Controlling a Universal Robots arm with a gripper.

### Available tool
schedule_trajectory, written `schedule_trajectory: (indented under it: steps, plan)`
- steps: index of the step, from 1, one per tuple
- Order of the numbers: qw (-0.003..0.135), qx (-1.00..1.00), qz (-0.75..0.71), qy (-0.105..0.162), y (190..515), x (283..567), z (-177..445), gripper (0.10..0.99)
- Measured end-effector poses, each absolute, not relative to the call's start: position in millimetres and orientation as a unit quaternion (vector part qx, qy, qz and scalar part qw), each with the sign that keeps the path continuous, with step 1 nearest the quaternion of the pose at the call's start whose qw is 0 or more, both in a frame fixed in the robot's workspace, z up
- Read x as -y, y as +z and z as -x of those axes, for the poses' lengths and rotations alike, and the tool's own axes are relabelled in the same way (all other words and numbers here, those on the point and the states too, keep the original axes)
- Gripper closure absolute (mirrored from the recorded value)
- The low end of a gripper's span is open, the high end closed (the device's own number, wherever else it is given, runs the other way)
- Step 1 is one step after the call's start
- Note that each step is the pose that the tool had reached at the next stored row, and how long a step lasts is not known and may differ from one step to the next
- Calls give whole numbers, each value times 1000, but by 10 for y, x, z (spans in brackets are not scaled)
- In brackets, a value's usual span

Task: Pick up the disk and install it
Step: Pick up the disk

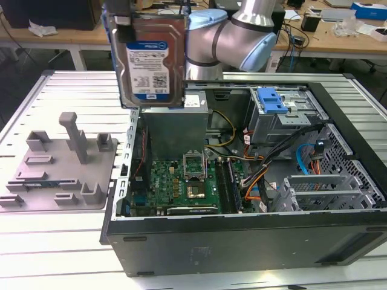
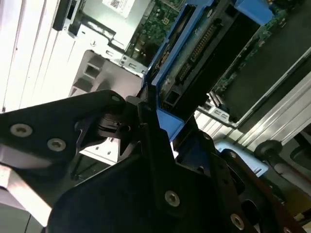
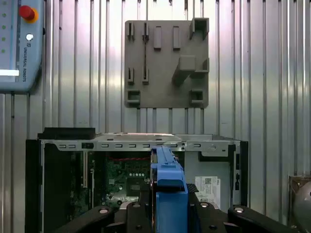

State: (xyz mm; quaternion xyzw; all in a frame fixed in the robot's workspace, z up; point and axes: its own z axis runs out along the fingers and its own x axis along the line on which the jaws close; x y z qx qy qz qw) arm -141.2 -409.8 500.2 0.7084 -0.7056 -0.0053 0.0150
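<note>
1. The gripper (image 3: 169, 200) has its jaws pinching the disk (image 1: 148, 57) by its blue rail frame.
2. The disk hangs upright, label facing the exterior view, above the open computer case (image 1: 242, 241).
3. Beside the case, a grey fixture plate (image 3: 167, 63) lies flat on the slatted table (image 1: 60, 241).

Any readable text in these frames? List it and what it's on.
Disk, held in the gripper: label print and barcodes, too small to read.
Pendant: maker's lettering down its edge, a brand mark, not quoted.
White sticker inside the computer case: too blurred to read.
Nothing else legible.
</note>
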Motion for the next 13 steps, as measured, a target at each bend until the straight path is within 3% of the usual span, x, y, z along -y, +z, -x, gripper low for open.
schedule_trajectory:
  steps: [13]
  plan:
    - [15,706,-708,-5,5001,4499,704,722]
